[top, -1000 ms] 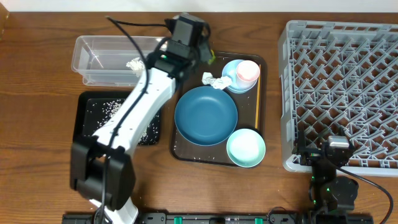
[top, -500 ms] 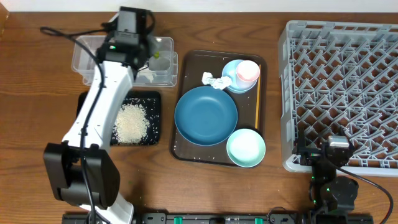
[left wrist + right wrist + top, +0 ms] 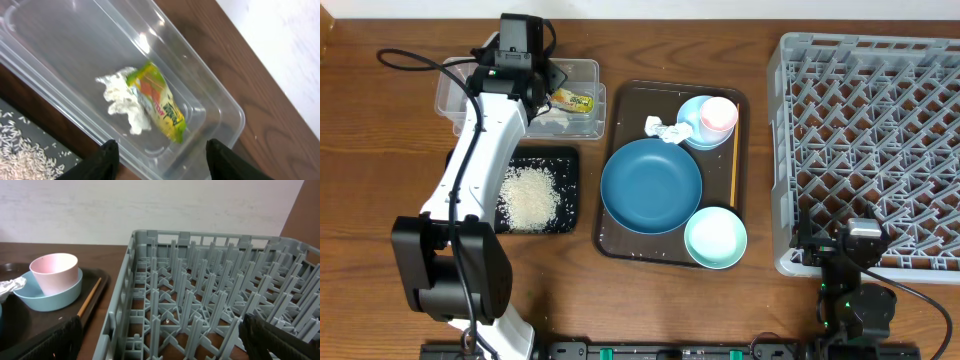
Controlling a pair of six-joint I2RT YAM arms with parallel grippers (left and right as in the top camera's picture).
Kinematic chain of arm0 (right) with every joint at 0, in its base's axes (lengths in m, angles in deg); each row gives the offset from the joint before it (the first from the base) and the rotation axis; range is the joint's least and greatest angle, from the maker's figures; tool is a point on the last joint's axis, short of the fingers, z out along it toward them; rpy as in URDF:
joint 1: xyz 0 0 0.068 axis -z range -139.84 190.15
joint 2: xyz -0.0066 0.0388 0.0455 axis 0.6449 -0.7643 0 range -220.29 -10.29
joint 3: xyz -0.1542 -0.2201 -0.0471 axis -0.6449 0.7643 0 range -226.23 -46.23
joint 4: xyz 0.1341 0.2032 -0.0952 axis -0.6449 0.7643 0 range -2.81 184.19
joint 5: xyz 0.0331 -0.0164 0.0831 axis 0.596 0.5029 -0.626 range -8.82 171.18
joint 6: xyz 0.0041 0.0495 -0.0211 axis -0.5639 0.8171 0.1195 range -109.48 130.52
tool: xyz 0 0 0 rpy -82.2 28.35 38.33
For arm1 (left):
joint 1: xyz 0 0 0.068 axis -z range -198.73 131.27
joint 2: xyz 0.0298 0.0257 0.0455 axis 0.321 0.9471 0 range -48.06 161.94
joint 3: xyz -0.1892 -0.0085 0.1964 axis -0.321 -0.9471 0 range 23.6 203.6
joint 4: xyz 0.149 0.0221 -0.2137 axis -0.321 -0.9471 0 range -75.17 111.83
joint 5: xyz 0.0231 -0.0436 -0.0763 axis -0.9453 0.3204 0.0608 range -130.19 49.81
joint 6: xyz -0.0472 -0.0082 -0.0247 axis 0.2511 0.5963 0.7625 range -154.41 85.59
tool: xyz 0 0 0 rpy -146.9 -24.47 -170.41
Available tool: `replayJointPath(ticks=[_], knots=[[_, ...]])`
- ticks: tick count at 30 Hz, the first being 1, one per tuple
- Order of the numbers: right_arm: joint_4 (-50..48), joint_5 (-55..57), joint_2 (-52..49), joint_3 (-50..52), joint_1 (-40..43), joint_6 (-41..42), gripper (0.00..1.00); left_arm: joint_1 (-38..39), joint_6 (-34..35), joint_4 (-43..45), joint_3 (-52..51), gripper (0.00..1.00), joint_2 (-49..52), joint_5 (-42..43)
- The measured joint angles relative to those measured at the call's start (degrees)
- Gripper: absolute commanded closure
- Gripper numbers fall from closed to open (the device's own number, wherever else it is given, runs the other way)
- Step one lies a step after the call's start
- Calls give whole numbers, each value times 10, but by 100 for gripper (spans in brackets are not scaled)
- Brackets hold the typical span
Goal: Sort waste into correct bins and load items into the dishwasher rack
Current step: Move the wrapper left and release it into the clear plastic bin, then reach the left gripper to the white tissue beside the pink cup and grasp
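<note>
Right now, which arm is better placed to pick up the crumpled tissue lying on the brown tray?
Left. Its open left hand hovers over the clear tub, right beside the brown tray holding the crumpled tissue. The right hand sits at the near corner of the rack, farther off.

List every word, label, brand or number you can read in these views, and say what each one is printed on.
Yellow-green wrapper, lying in the clear tub: red and dark lettering runs along it, but it is too blurred to read in the left wrist view and too small in the overhead view.
No other writing shows in any view.
</note>
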Motion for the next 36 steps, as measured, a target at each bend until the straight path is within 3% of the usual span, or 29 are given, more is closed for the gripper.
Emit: replayJointPath(ticks=[8, 14, 25, 36], knots=[[0, 0, 0, 0, 0, 0, 1, 22, -83, 20, 0, 48, -3, 99], [0, 0, 0, 0, 0, 0, 1, 108, -134, 0, 0, 42, -20, 131], [0, 0, 0, 0, 0, 0, 1, 254, -268, -24, 0, 39, 2, 147], [0, 0, 0, 0, 0, 0, 1, 278, -445, -31, 0, 35, 72, 108]])
